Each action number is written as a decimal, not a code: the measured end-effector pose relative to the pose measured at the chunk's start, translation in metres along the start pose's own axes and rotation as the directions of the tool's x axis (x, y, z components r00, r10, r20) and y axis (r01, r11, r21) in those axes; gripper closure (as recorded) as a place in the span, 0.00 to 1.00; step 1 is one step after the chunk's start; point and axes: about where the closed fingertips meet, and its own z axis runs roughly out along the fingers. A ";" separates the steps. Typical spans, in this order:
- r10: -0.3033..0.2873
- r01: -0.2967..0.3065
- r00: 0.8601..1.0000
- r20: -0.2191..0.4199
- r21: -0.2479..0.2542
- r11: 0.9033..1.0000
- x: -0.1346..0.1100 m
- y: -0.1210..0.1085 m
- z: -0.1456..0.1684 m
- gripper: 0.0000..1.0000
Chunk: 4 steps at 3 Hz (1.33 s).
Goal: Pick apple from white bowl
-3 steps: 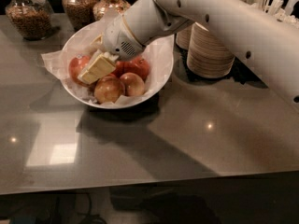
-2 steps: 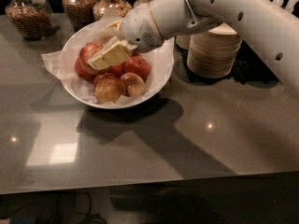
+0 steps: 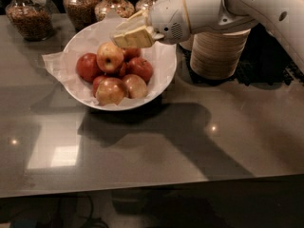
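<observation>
Fig. My gripper (image 3: pixel 134 33) hovers over the bowl's (image 3: pixel 165 79) far rim, holding nothing; apart or together, I cannot tell. The apple (image 3: pixel 110 57) lies at the bowl's centre, atop the other apples (image 3: pixel 138 69), apart from the gripper.

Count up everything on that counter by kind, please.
Apples: at least 6, piled in the white bowl
White bowl: 1
Stack of paper bowls: 1
Jars: at least 3, along the back
Pincer: 1, over the bowl's back rim
Total: at least 12
</observation>
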 end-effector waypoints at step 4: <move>-0.002 0.002 1.000 0.001 -0.002 1.000 -0.001 0.000 0.001 0.35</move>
